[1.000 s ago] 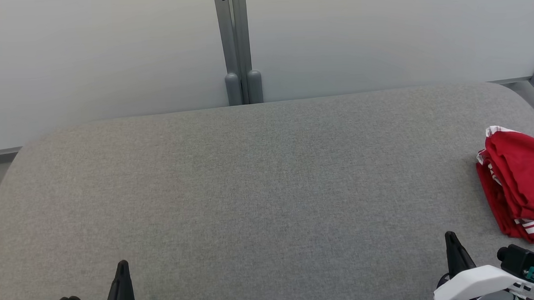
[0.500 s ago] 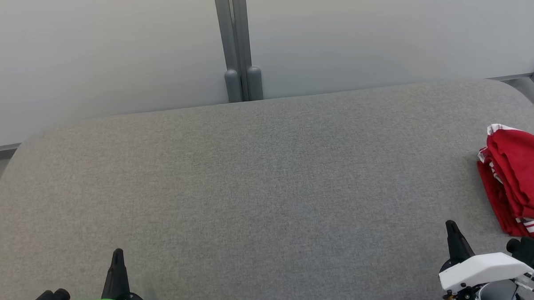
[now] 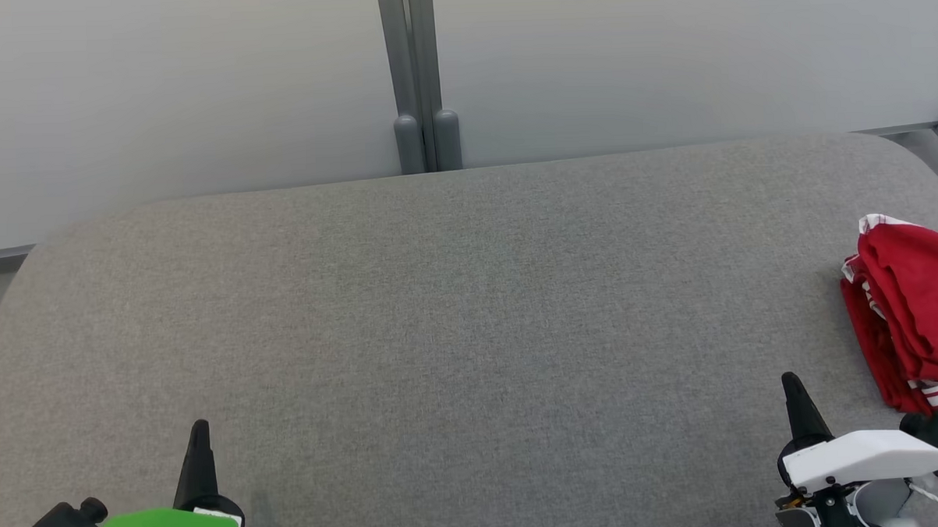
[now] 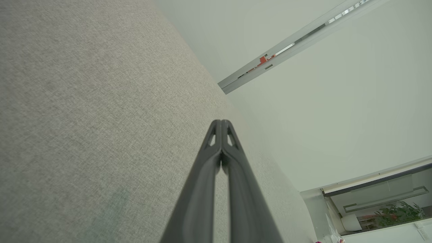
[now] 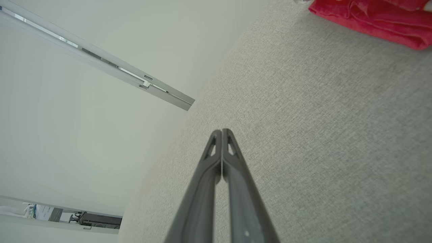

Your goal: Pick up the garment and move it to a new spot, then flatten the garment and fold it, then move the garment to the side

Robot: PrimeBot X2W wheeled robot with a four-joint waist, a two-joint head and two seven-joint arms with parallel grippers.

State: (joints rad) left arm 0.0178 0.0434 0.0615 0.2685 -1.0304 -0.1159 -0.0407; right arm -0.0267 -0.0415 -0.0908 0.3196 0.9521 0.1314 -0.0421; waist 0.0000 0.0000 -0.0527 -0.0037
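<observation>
The light over my work is soft, even and bright, with nothing harsh in it. The grey cloth surface [image 3: 471, 310] carries almost no shadow; only a faint dark smudge lies just beside my left gripper [image 3: 199, 427], at its four o'clock. The pale wall [image 3: 198, 93] looks slightly warmer toward nine o'clock and cooler toward three. The head view is sharp enough to read the weave. In the wrist views the wide lens stretches the corners and slants the rails [image 5: 101, 61], and my own fingers [image 4: 199, 202] blur toward six o'clock. The garment [image 5: 371, 20] at one o'clock glows a saturated pinkish red.
</observation>
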